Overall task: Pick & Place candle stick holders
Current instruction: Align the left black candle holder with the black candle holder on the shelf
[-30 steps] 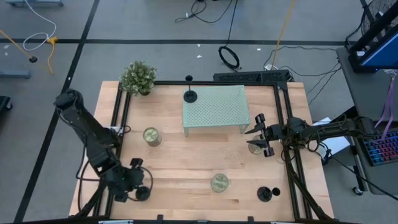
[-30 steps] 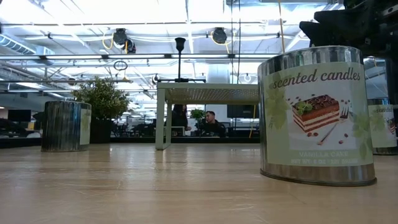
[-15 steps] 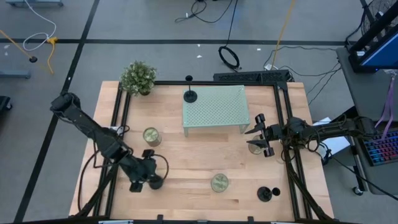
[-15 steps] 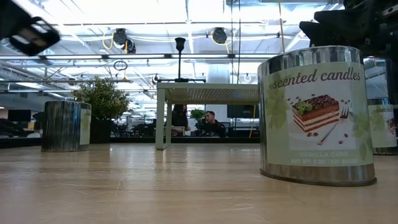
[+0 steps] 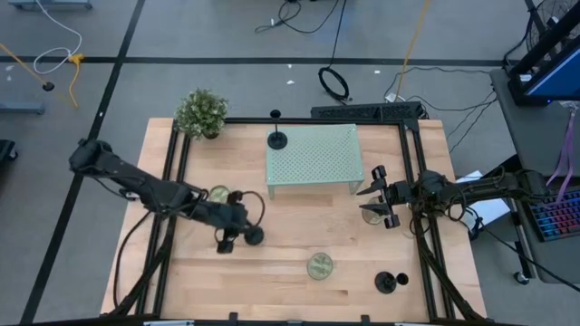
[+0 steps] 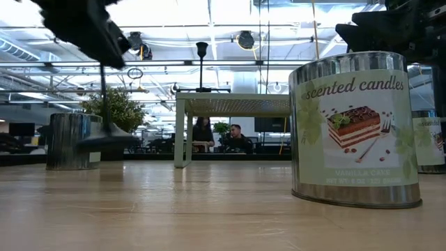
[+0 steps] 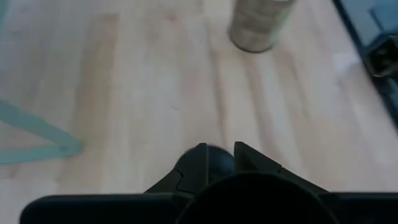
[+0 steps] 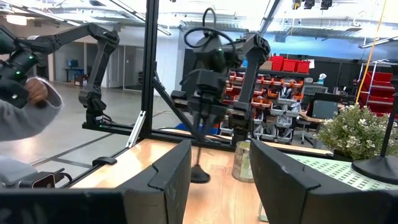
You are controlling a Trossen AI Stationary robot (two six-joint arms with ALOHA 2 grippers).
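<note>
My left gripper (image 5: 237,232) is over the middle left of the table, shut on a black candle stick holder (image 5: 255,236). The low view shows that holder's thin stem and disc base (image 6: 104,139). A second holder (image 5: 276,139) stands by its base on the far left corner of the pale green rack (image 5: 317,158). A third (image 5: 390,282) stands on the table at the near right. My right gripper (image 5: 373,196) is open and empty at the table's right, beside a tin (image 5: 372,215). My left gripper pinches the holder's thin stem near its upper end (image 6: 103,73) between its two fingers. The fingers come from above, pointing down. The holder hangs upright below them, its disc base (image 8: 199,176) lifted clear of the table.
A greenish-gold tin (image 5: 219,195) stands just behind the left gripper and another (image 5: 319,265) near the front middle. A potted plant (image 5: 201,112) stands at the far left corner. Black frame rails run along the table's edges. A person's hand (image 8: 31,93) shows beyond the table.
My left gripper has gone from the table's near left corner toward the right and far edges, carrying the candle stick holder upright and staying shut on it. My right gripper has kept still.
</note>
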